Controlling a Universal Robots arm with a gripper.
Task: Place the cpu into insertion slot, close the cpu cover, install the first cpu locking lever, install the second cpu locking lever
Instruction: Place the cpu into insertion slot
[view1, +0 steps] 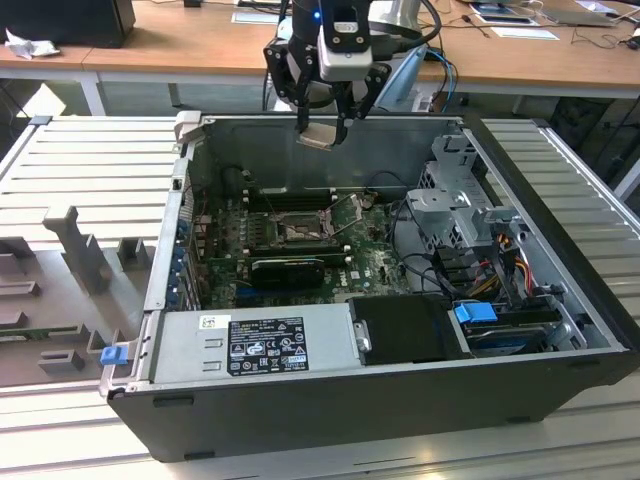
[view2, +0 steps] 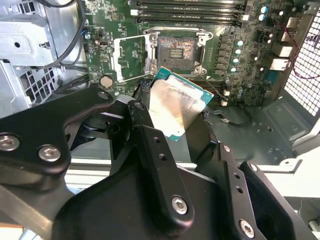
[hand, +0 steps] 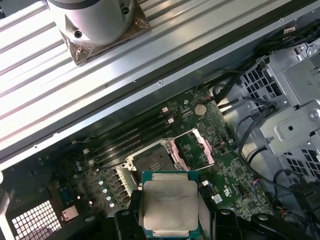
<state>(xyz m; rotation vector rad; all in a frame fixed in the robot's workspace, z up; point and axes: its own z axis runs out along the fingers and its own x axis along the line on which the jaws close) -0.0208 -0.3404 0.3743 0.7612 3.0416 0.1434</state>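
My gripper (view1: 322, 132) is clamped on the cpu (hand: 169, 205), holding it over the inside of the case. The insertion slot (hand: 150, 161) sits open mid-board, cpu cover (hand: 192, 149) swung aside. Doing this well, I judge, means squaring chip to socket and keeping it level.

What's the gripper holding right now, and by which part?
The gripper holds the cpu, clamped by two opposite side edges, with its metal top left uncovered.
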